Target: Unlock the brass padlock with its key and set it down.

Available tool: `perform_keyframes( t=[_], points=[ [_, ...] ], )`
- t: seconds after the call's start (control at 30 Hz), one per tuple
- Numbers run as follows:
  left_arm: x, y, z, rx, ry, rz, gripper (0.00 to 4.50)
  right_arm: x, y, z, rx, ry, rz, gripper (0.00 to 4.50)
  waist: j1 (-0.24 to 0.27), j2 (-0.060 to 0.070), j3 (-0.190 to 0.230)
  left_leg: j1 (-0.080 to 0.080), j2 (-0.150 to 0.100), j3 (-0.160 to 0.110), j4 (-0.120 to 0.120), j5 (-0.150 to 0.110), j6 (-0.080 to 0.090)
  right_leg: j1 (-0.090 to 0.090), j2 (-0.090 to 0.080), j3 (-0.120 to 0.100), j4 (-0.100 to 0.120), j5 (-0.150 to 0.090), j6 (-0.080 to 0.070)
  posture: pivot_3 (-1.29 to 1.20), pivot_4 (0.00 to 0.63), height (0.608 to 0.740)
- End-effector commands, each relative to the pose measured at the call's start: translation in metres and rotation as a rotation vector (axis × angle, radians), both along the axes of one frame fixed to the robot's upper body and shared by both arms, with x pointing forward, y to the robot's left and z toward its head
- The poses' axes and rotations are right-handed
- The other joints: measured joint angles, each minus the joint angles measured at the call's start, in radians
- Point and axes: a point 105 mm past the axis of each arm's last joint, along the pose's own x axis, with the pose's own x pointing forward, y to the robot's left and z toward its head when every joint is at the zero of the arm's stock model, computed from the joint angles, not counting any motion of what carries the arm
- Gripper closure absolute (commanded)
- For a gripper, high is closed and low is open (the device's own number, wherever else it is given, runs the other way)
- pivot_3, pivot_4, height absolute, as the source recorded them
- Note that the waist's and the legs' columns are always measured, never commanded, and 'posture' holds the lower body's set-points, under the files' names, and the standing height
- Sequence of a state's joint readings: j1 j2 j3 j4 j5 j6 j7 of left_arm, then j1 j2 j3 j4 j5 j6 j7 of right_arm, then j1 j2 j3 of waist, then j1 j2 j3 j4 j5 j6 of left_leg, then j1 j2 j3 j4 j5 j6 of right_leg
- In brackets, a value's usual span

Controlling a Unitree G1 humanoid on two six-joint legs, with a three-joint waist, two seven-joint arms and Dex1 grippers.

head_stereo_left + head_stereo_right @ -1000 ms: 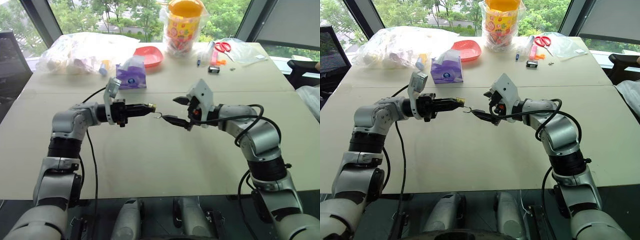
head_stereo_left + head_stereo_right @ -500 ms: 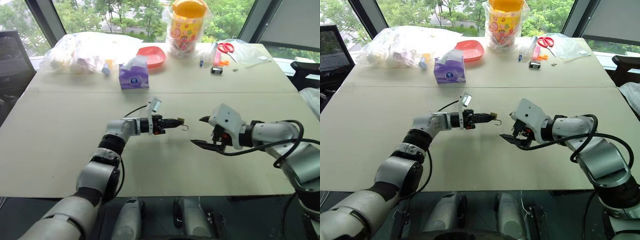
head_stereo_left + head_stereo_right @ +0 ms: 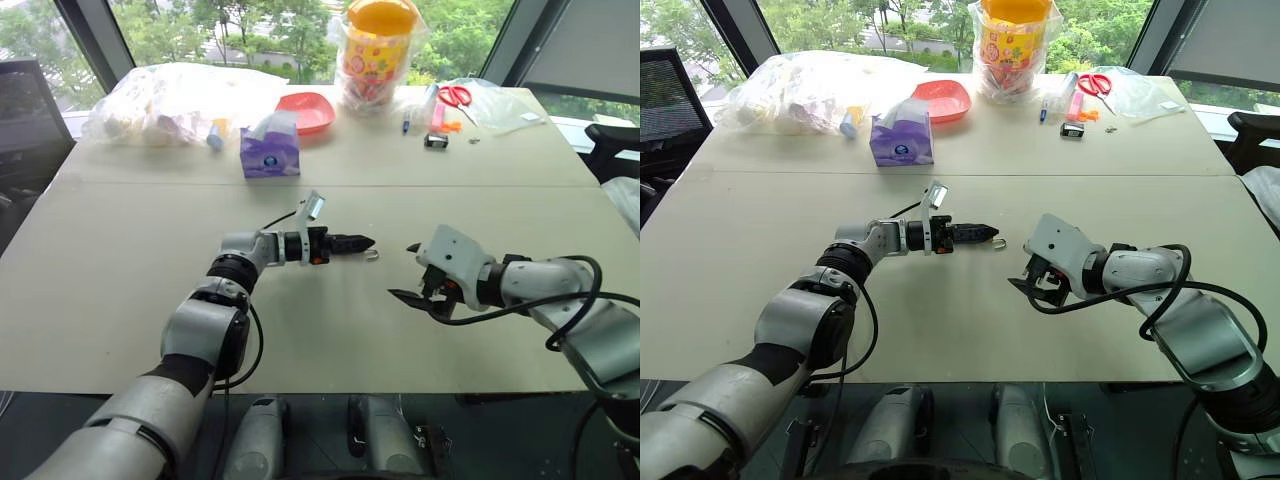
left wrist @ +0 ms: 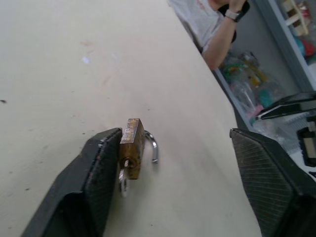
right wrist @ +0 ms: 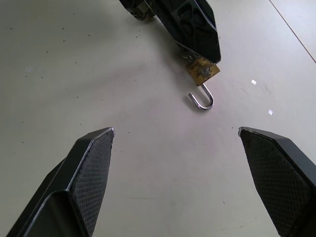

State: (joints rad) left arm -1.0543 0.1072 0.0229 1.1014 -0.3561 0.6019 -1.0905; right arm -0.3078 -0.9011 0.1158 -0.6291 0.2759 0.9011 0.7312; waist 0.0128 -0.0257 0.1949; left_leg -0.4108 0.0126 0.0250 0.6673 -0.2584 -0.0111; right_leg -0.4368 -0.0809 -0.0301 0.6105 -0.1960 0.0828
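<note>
**Operator:** How many pieces do you count?

**Observer:** You have one brass padlock (image 4: 131, 154), one key (image 4: 123, 180) and two grippers over one table (image 3: 120, 290). The key sits in the end of the brass body opposite the shackle.

**Operator:** Where is the lock against the left gripper?

**Observer:** Your left gripper (image 4: 173, 163) stands wide open. The padlock leans against the inner face of one finger (image 4: 101, 173); the other finger stands well apart from it. It looks to rest on the table just off the fingertips, not clamped.

**Operator:** And its direction?

**Observer:** Its long axis runs on along the line of the left gripper. The shackle is swung open, a hook with one free end, pointing toward your right gripper (image 5: 175, 136).

**Operator:** The right one?

**Observer:** Open wide too, holding nothing, near the lock but apart from it.
</note>
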Motion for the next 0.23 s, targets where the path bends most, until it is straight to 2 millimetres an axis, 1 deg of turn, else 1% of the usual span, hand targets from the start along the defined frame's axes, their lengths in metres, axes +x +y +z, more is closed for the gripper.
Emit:
perform_keyframes(
  t=[0.03,0.1,0.17,0.2,0.23],
  points=[
    [0.013,0.043,0.016,0.042,-0.107,0.079,0.53,0.0,-0.002,0.004,0.003,-0.031,-0.013,0.29,-0.01,0.0,0.0,0.0,0.001,0.0,0.0,0.0,0.0,0.0,0.0,0.0,0.0,0.0,0.0,0.0,0.15,0.74],
    [0.012,0.058,0.022,0.048,-0.152,0.086,0.53,0.0,-0.004,0.003,0.014,-0.028,-0.028,0.29,-0.02,0.0,0.0,0.001,0.002,0.0,-0.001,0.0,0.0,0.0,0.001,0.0,0.001,0.0,0.0,0.0,0.15,0.74],
    [0.008,0.078,0.026,0.095,-0.225,0.104,0.53,0.002,-0.005,0.003,0.07,-0.027,-0.057,0.29,-0.023,0.0,0.0,0.001,0.002,0.0,-0.001,0.0,0.0,-0.001,0.002,0.0,0.002,0.0,0.0,0.0,0.15,0.74],
    [0.006,0.087,0.031,0.11,-0.278,0.125,0.53,0.005,-0.005,0.005,0.11,-0.033,-0.08,0.29,-0.022,0.0,0.0,0.001,0.003,0.0,-0.001,0.0,0.0,-0.001,0.002,0.0,0.002,0.0,0.0,0.0,0.15,0.74],
    [0.005,0.097,0.038,0.095,-0.288,0.168,0.53,0.013,-0.007,0.006,0.161,-0.053,-0.129,0.29,-0.022,0.0,0.0,0.001,0.003,0.0,-0.001,0.0,0.0,-0.001,0.001,0.0,0.002,0.0,0.0,0.0,0.15,0.74]
  ],
)
